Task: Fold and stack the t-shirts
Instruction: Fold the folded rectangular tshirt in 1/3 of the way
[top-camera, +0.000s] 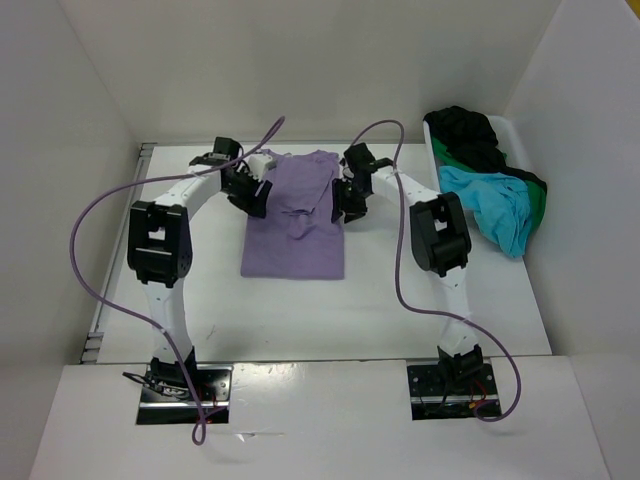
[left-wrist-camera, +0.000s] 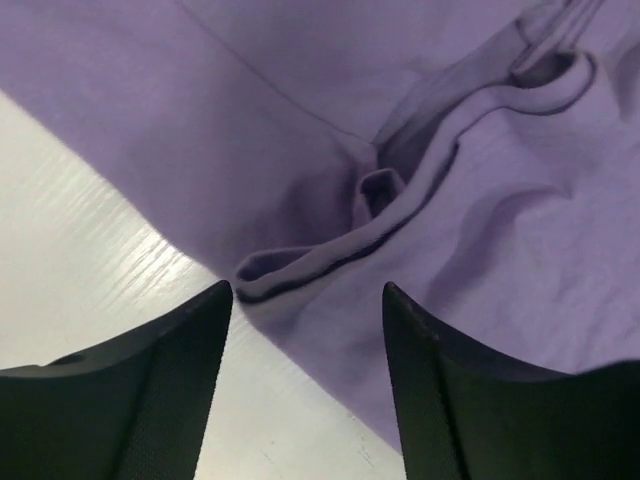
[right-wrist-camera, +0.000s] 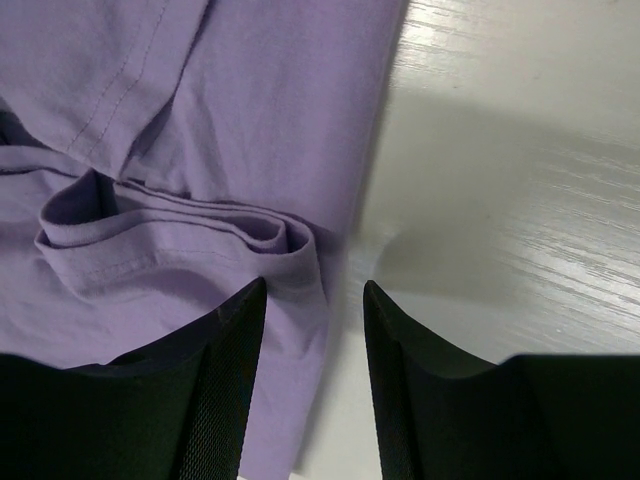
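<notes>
Poised with left fingers and right fingers parted, clamping nothing, astride the tucked sleeve folds of the lavender t-shirt, laid flat on the counter for folding, with turquoise t-shirt, green t-shirt and black t-shirt heaped aside in the white bin.

The plain lavender purple cloth t-shirt carries no pattern; the white plastic bin holds a turquoise blue shirt, a bright green shirt, a black shirt; the white table shows faint grain; purple cables.
</notes>
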